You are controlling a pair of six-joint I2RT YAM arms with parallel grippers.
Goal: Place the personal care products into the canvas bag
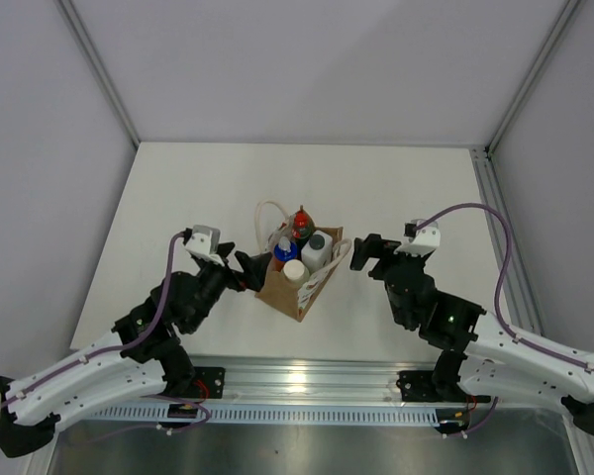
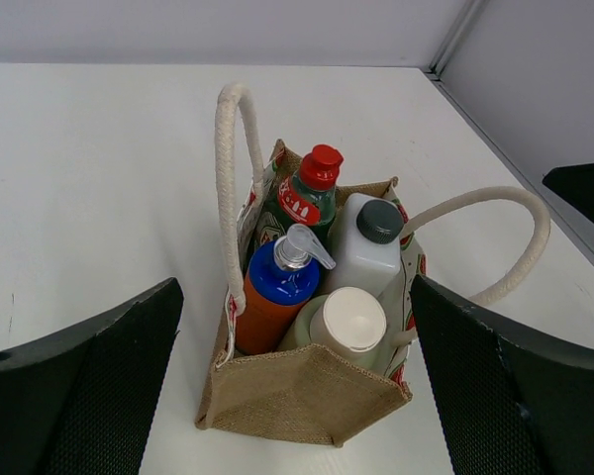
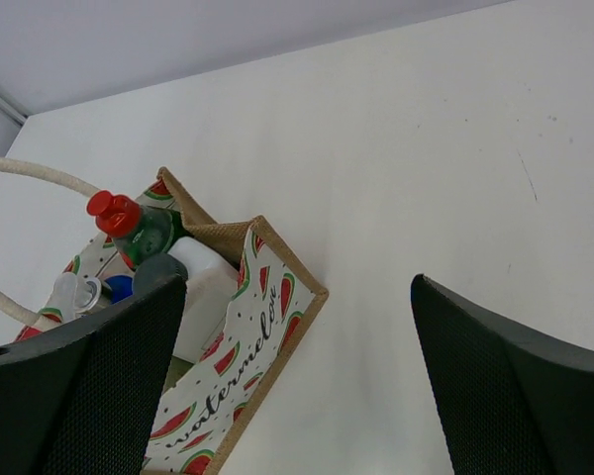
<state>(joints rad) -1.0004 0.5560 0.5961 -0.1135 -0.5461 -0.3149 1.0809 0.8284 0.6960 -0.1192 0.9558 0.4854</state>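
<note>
Black and spread wide, the fingers of the left gripper [image 1: 246,267] hold nothing; its wrist view looks straight between them at the canvas bag [image 2: 297,396], with bare air on both sides of the burlap. The right gripper [image 1: 360,254] is likewise parted and empty, and its own camera shows the bag's printed side and white table [image 3: 455,198] between the fingers. From above, the left gripper sits close against the bag's left corner, too close to tell whether it touches. The right one stands near the bag's right side, with a clear gap. The bag stands upright with its mouth open and one cream rope handle [image 2: 228,178] arched over its left wall, the other handle looping out to the right. All four products stand inside it, caps up. The dark bottle with the red cap [image 2: 307,198] is at the back of the bag. The pale bottle with the dark cap [image 2: 368,252] is beside it, on the right. The orange bottle with the blue cap [image 2: 272,297] and a pump head is in front on the left, and the olive-green bottle with the cream cap [image 2: 348,322] in front on the right. No bottle shows on the table around the bag. By my reading the packing is complete, and nothing is left but drawing both arms away without catching a handle.
</note>
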